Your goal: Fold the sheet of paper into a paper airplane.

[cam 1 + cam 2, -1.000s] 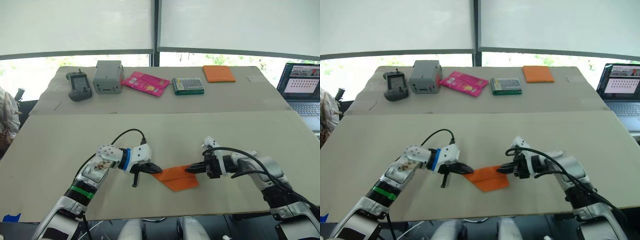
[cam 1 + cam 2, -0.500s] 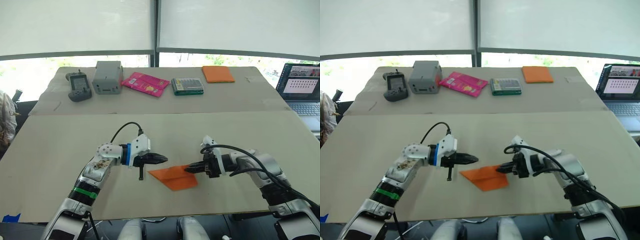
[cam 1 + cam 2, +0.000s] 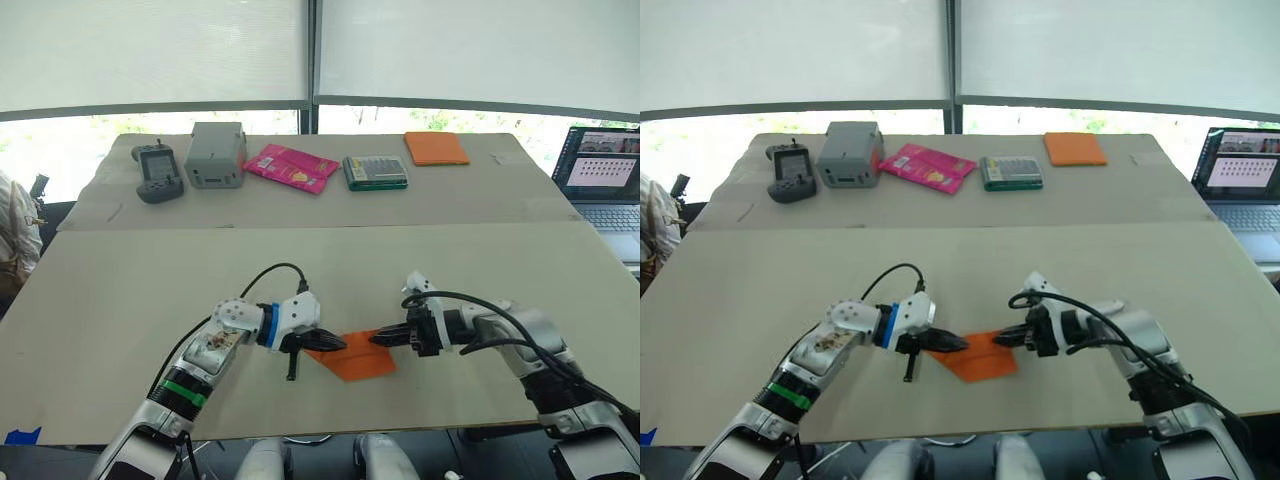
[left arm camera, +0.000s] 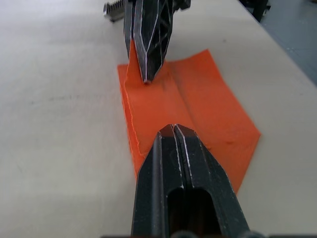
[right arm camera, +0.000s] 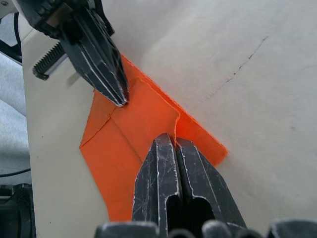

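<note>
Orange paper, the folded sheet of paper, lies flat on the tabletop close to its near edge, about midway along that edge, and shows as a wedge-like shape with a straight crease running down its middle. Both hands meet over it from opposite sides. The left hand comes in from the left with its two black fingers pressed together into a single point, and the tip sits on the left end of the sheet, touching the paper without any of it between the fingers. The right hand reaches in from the right, its fingers likewise closed tight, and the right wrist view shows a raised fold of the sheet's edge meeting the closed fingertips, so it appears to pinch that edge, though the grip itself is hidden under the fingers. The two fingertips point at each other with only a short stretch of the sheet between them. Along the far edge of the tabletop stand a dark handheld controller, a grey box, a pink glossy packet, a green-rimmed case and an orange pad. An open laptop sits off the tabletop's far right corner.
</note>
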`<state>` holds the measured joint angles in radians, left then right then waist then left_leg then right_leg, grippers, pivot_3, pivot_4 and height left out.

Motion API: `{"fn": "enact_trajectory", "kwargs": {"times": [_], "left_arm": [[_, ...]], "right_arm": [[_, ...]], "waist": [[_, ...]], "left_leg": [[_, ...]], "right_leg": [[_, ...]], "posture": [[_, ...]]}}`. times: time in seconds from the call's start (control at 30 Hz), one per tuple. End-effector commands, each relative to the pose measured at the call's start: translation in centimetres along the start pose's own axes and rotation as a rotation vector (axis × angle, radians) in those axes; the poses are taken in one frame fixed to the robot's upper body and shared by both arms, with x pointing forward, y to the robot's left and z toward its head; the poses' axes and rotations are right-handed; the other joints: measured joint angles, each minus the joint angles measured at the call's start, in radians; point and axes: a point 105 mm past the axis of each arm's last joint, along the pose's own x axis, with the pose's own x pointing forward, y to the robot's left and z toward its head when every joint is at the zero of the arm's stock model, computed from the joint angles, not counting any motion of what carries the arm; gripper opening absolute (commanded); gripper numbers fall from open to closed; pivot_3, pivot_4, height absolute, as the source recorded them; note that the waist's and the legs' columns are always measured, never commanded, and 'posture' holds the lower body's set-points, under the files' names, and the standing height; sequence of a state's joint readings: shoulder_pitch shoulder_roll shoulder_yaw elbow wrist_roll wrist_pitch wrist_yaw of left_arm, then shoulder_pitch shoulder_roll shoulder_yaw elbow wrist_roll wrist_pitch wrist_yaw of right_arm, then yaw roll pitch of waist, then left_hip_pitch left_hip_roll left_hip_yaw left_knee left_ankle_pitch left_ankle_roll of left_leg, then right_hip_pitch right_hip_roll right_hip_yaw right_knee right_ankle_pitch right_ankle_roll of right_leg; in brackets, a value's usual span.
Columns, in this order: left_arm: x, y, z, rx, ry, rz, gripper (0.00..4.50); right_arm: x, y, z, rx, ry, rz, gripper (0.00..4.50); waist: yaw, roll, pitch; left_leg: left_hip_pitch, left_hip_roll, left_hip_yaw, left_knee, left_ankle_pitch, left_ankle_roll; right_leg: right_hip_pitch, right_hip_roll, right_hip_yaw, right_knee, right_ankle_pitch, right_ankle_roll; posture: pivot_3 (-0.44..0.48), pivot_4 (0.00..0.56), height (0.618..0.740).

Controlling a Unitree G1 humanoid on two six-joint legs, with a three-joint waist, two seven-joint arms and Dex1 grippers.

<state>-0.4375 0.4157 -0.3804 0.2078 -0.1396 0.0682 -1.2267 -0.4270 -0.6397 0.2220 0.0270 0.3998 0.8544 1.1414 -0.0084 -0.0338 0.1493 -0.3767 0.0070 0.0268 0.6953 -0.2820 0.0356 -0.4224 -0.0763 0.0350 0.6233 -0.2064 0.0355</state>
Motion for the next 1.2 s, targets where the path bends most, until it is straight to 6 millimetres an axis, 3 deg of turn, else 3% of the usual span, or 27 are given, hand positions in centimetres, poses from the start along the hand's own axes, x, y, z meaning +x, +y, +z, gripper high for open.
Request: {"fn": "enact_trajectory", "kwargs": {"times": [0.03,0.07,0.1,0.2,0.23,0.27,0.4,0.53,0.7,0.87,1.03,1.2], "left_arm": [[0.5,0.0,-0.5,-0.011,0.028,0.005,0.00],[0.5,-0.1,-0.8,-0.026,0.029,0.000,0.00],[0.5,-0.2,-1.2,-0.044,0.037,-0.003,0.00],[0.4,-0.9,-2.0,-0.070,0.061,-0.027,0.00],[0.4,-1.0,-2.1,-0.076,0.060,-0.032,0.00],[0.4,-1.2,-2.2,-0.080,0.060,-0.038,0.00],[0.4,-1.5,-2.3,-0.083,0.060,-0.049,0.00],[0.4,-1.2,-2.2,-0.077,0.060,-0.054,0.00],[0.3,-0.8,-1.9,-0.062,0.059,-0.064,0.00],[0.4,-0.8,-1.8,-0.055,0.059,-0.089,0.00],[0.3,-0.4,-2.3,-0.047,0.101,-0.092,0.00],[0.3,-0.2,-2.4,-0.043,0.106,-0.101,0.00]], "right_arm": [[-0.1,-0.6,-1.1,-0.034,0.021,-0.050,0.03],[-0.2,-0.8,-0.9,-0.056,0.007,-0.069,0.03],[-0.4,-0.8,-0.5,-0.026,-0.024,-0.072,0.31],[-1.3,-0.5,0.5,-0.024,-0.098,-0.074,1.25],[-1.7,-0.5,0.8,-0.045,-0.119,-0.087,1.82],[-2.1,-0.4,1.2,-0.060,-0.150,-0.096,1.94],[-3.1,0.8,3.7,-0.231,-0.290,-0.139,3.35],[-2.5,3.6,5.1,-0.286,-0.398,-0.109,3.35],[0.2,4.8,2.9,-0.352,-0.364,-0.198,1.74],[1.7,4.5,0.1,-0.374,-0.334,-0.266,0.03],[2.2,3.8,-2.3,-0.271,-0.337,-0.323,0.03],[1.3,1.9,-5.0,-0.183,-0.277,-0.473,0.03]], "waist": [[0.001,0.000,0.000],[0.001,0.000,0.000],[0.001,0.000,0.000],[0.002,0.000,0.000],[0.002,0.000,0.000],[0.002,0.000,0.000],[0.004,0.000,0.000],[0.000,0.000,0.000],[0.005,0.000,0.000],[0.005,0.000,0.000],[0.005,0.000,0.000],[0.009,-0.003,-0.004]], "left_leg": [[0.000,0.000,0.000,0.000,0.000,0.000],[0.000,0.000,0.000,0.000,0.000,0.000],[0.000,0.000,0.000,0.000,0.000,0.000],[0.001,0.000,0.000,0.000,0.000,0.000],[0.001,0.000,0.000,0.000,0.000,0.000],[0.001,0.000,0.000,0.000,0.000,0.000],[-0.001,0.000,0.000,-0.001,0.000,0.000],[-0.001,0.001,0.000,-0.001,0.000,0.000],[-0.001,0.001,0.000,-0.001,0.000,0.000],[-0.001,-0.001,0.001,0.000,0.000,0.000],[0.000,0.000,0.000,-0.001,0.000,0.000],[0.003,0.000,0.000,-0.001,0.000,0.000]], "right_leg": [[0.000,0.000,0.000,0.000,0.000,0.000],[0.000,0.000,0.000,0.000,0.000,0.000],[0.001,0.000,0.000,0.000,0.000,0.000],[0.001,0.000,0.000,0.000,0.000,0.000],[0.001,0.000,0.001,0.000,0.000,0.000],[0.001,0.000,0.001,0.000,0.000,0.000],[-0.001,0.000,0.001,0.000,0.000,0.000],[-0.001,0.000,0.001,0.000,0.000,0.000],[-0.001,0.000,0.000,-0.001,-0.001,0.001],[0.000,0.000,0.001,0.000,-0.001,0.002],[0.000,0.000,0.001,0.000,-0.001,0.002],[0.003,0.000,0.001,-0.001,-0.003,0.004]], "posture": [[0.000,0.150,0.740],[0.000,0.150,0.740],[0.000,0.150,0.740],[0.000,0.150,0.740],[0.000,0.150,0.740],[0.000,0.150,0.740],[0.000,0.150,0.740],[0.000,0.150,0.740],[0.000,0.150,0.740],[0.000,0.150,0.740],[0.000,0.150,0.740],[0.000,0.150,0.740]]}}
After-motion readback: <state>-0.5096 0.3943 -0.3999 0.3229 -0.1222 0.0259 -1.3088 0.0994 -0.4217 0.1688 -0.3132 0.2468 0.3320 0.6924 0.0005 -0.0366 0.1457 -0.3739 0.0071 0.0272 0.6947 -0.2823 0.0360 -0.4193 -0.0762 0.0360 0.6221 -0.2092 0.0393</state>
